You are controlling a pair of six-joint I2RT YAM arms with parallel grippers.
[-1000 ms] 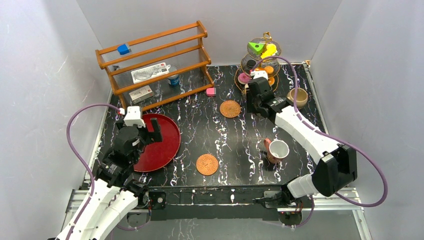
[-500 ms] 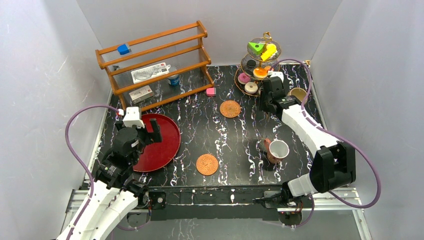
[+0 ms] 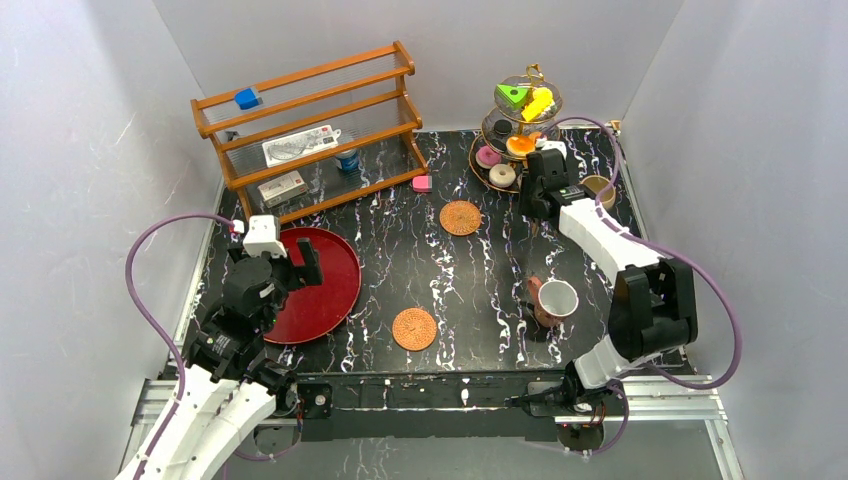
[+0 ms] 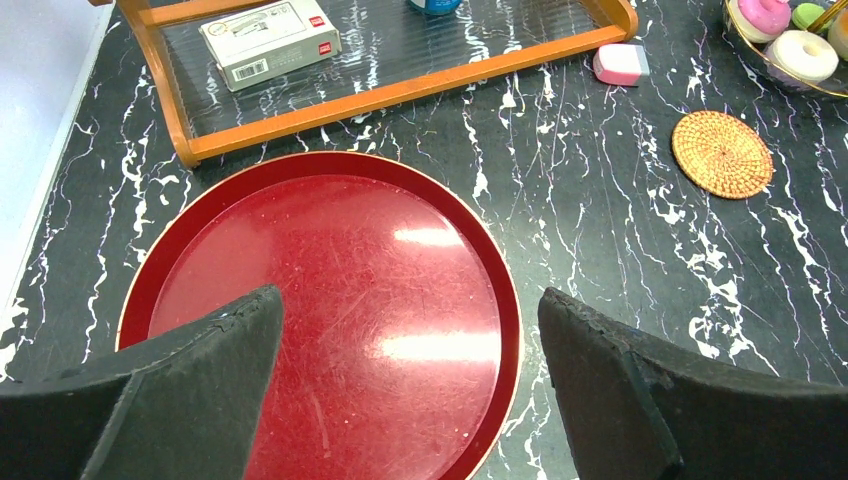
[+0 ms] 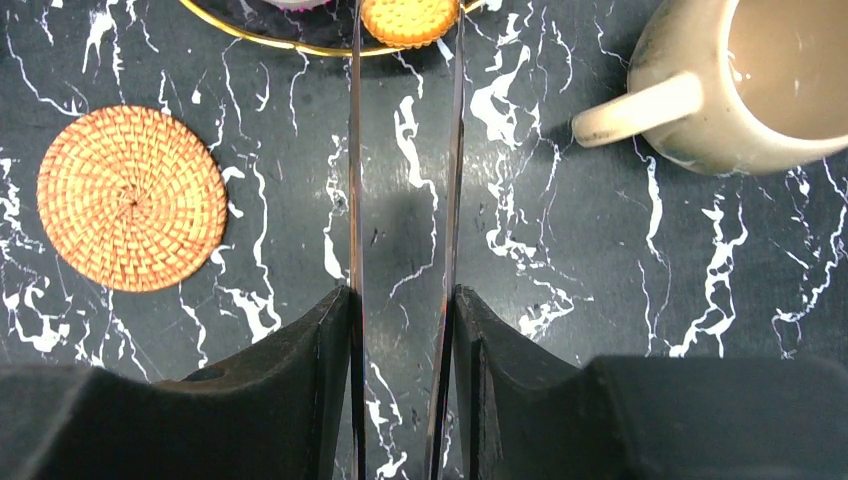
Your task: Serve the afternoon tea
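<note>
The tiered stand (image 3: 482, 167) at the back right holds a pink donut (image 3: 488, 156), a white donut (image 3: 502, 175), an orange cookie (image 3: 520, 145), a black disc (image 3: 502, 127), a green wedge (image 3: 513, 95) and a yellow piece (image 3: 540, 100). My right gripper (image 3: 538, 203) (image 5: 403, 300) is shut on thin metal tongs (image 5: 355, 150). The tong tips reach a cookie (image 5: 405, 18) at the stand's rim (image 5: 250, 38). The beige mug (image 5: 740, 80) (image 3: 602, 187) stands just right of it, a woven coaster (image 5: 132, 212) (image 3: 460, 217) to its left. My left gripper (image 3: 295, 265) (image 4: 410, 310) is open and empty above the red tray (image 4: 330, 280).
The pinkish-brown cup (image 3: 553, 300) stands at the front right and a second coaster (image 3: 414, 328) at the front middle. The wooden rack (image 3: 310, 125) at the back left holds white boxes (image 4: 268, 40), a blue can and a blue cube. A pink block (image 3: 422, 183) lies beside it.
My right arm has swung right with the tongs, from the stand's front left to the gap between stand and beige mug. The left arm has hardly moved.
</note>
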